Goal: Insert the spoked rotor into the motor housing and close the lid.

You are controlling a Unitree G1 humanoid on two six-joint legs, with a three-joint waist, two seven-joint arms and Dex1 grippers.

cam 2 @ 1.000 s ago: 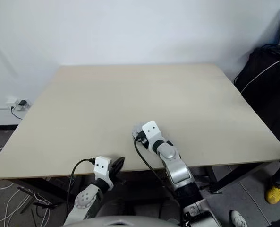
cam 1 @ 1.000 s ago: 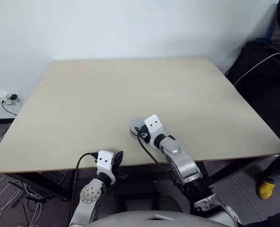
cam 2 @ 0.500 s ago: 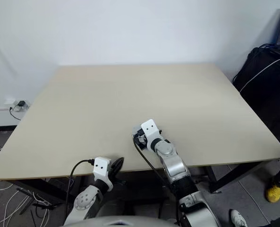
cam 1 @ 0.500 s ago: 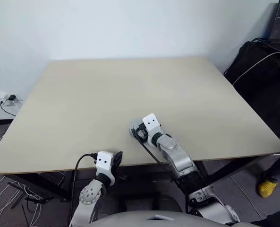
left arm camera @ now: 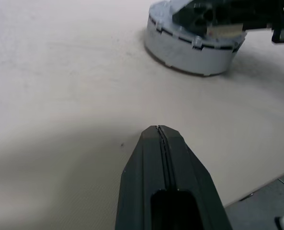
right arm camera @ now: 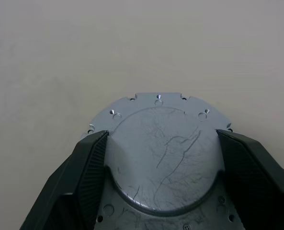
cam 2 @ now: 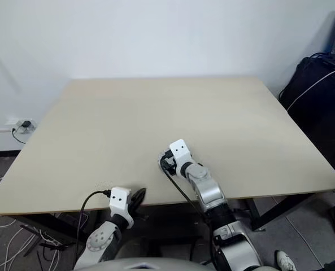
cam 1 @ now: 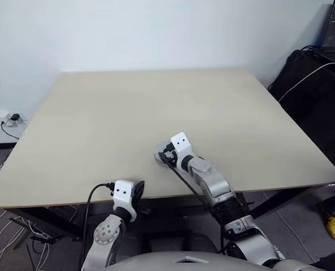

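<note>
The motor housing [left arm camera: 187,52], a round silver-grey cup, stands on the table near its front edge. The lid [right arm camera: 163,143] lies on top of it with its smooth, scratched face up. My right gripper [right arm camera: 162,135] reaches down onto it, and its two black fingers [right arm camera: 91,167] press against either side of the lid's raised centre. In the left eye view the same gripper [cam 1: 162,156] covers most of the housing [cam 1: 157,153]. My left gripper [left arm camera: 159,130] is shut and empty, low at the table's front edge, a short way from the housing. The spoked rotor is hidden.
The beige table [cam 1: 156,101] stretches wide to the back wall. A black bag [cam 1: 314,90] with a white cable stands to the right of the table. Cables lie on the floor and a power socket sits on the wall at the left.
My right wrist has tipped a little further down over the lid and housing. The left arm has stayed put. A yellow shoe at the lower right has moved further right.
</note>
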